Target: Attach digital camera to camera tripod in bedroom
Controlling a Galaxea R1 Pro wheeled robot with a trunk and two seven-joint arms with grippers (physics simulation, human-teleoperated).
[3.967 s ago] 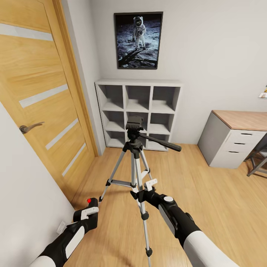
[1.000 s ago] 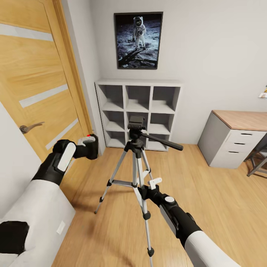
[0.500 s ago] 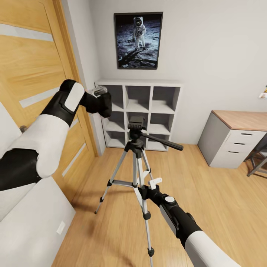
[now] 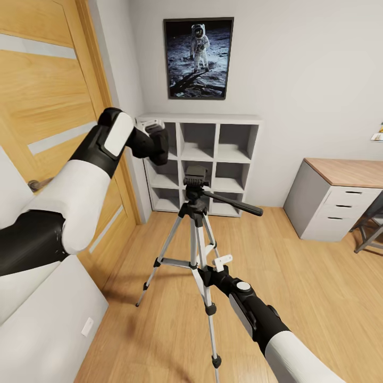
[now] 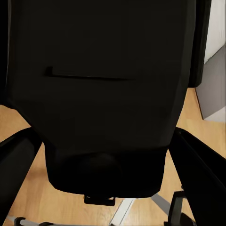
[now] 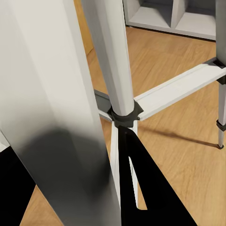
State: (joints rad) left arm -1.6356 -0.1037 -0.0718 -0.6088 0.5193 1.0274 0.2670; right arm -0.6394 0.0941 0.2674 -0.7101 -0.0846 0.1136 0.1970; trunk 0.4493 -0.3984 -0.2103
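Digital camera held aloft, tripod leg gripped.

The digital camera (image 4: 158,144) is clamped between the fingers of the left gripper (image 4: 154,139), raised above and left of the head of the camera tripod (image 4: 195,213). The right gripper (image 4: 208,270) is closed around the near tripod leg, which stands on the wood floor (image 4: 298,298) before the cube shelf (image 4: 199,159).

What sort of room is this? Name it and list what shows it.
Probably a home bedroom or study: an oak door, a white cube shelf under a framed astronaut picture, a desk with drawers, and a light wood plank floor. No bed can be made out.
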